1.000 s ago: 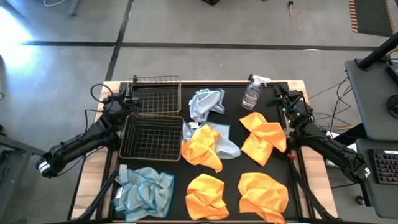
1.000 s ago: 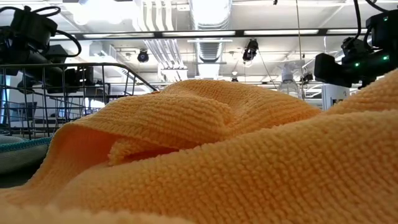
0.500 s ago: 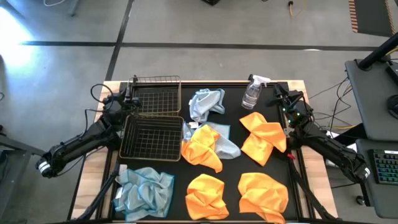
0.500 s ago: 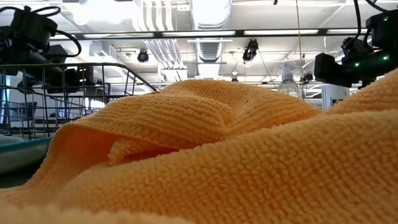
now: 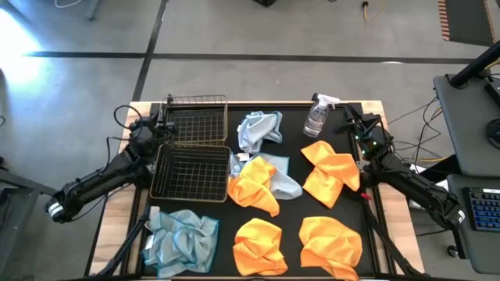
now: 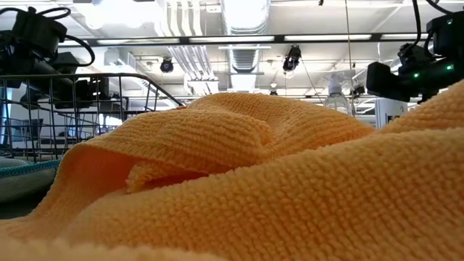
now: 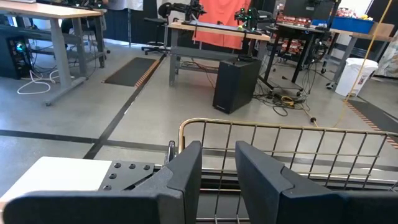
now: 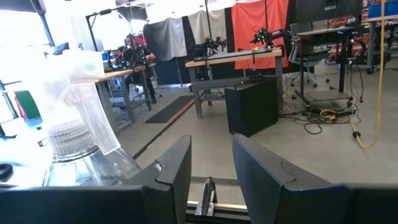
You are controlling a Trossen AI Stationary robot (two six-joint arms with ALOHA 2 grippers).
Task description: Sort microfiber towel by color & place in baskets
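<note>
Several towels lie crumpled on the black mat. The orange ones are near the middle [image 5: 254, 187], toward the right [image 5: 330, 172] and at the near edge [image 5: 259, 246] [image 5: 331, 246]. Pale blue-grey ones lie at the far middle [image 5: 259, 129], the near left [image 5: 181, 240], and under the middle orange one [image 5: 285, 181]. Two wire baskets stand at the left, one far [image 5: 195, 117] and one nearer [image 5: 191, 173]. My left gripper [image 7: 217, 152] is open beside the far basket's left corner. My right gripper [image 8: 211, 146] is open at the far right, next to the spray bottle.
A clear spray bottle [image 5: 316, 117] stands at the far edge, just left of my right gripper; it also shows in the right wrist view [image 8: 81, 124]. In the low view an orange towel [image 6: 254, 181] fills most of the picture. A person sits far off in the room [image 8: 134, 53].
</note>
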